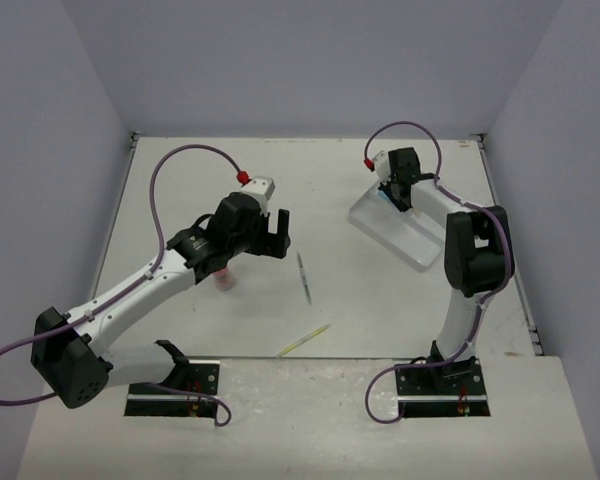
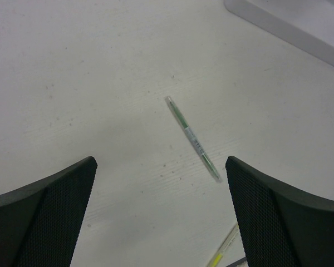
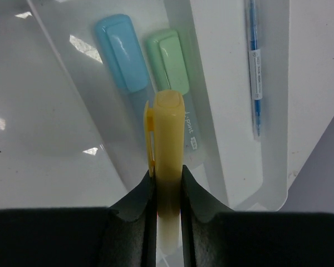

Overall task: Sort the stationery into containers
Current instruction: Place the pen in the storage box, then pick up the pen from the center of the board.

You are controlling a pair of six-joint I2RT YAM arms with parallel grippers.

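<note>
My right gripper [image 3: 168,181] is shut on the yellow marker [image 3: 168,139] and holds it over the clear tray [image 3: 61,100], above the compartment where the light-blue stick [image 3: 121,53] and green stick [image 3: 168,60] lie. A slim pen with a blue tip [image 3: 255,72] lies in the compartment to the right. In the top view the right gripper [image 1: 398,196] is over the tray [image 1: 405,235]. My left gripper [image 1: 270,233] is open and empty above the table. The green pen [image 2: 192,137] lies ahead of it, also in the top view [image 1: 304,276]. The yellow-green pen [image 1: 304,340] lies nearer; it also shows in the left wrist view [image 2: 222,253]. The pink cylinder [image 1: 225,279] stands under the left arm.
White walls enclose the table on three sides. The tray sits at the back right, set at an angle, with its corner [image 2: 300,25] showing in the left wrist view. The right arm's base [image 1: 445,380] and left arm's base [image 1: 175,385] are at the near edge.
</note>
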